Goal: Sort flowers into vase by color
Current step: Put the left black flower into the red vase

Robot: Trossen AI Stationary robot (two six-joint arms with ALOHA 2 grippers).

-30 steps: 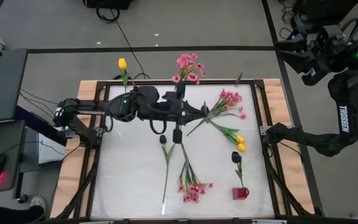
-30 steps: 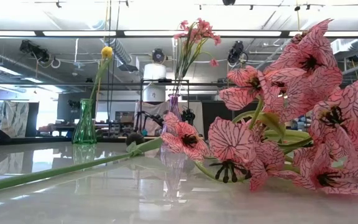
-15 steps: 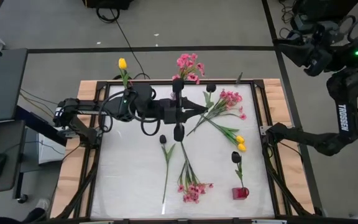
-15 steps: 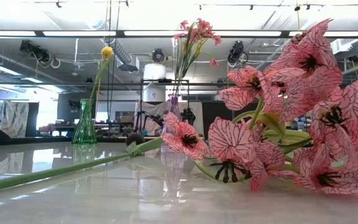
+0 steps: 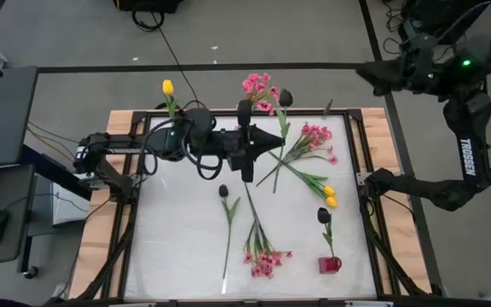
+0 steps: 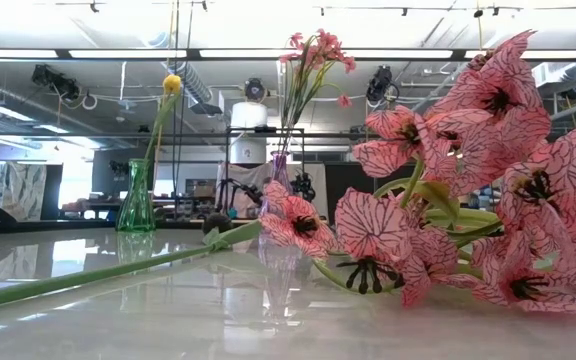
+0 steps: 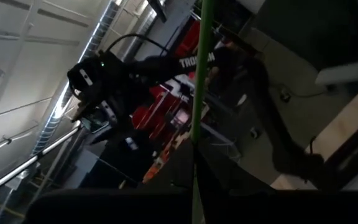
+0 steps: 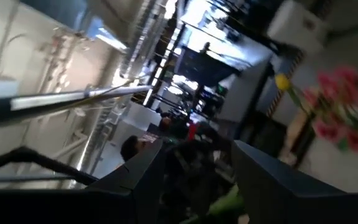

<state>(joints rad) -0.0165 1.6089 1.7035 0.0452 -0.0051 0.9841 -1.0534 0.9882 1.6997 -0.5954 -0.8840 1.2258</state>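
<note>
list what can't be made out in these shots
- Left hand, high view: its grip on the dark tulip stem is hidden by the arm's body.
- Right hand, high view: fingers too small and dark.
- Red vase, low view: hidden behind the pink blossoms.

The tabletop (image 6: 168, 310) is glossy white and mirrors the ceiling lights, edged with pale bare wood (image 5: 101, 226). The green vase (image 6: 136, 198) looks like clear glass. The pink blossoms (image 6: 488, 170) have matt, cloth-like, dark-veined petals.
</note>
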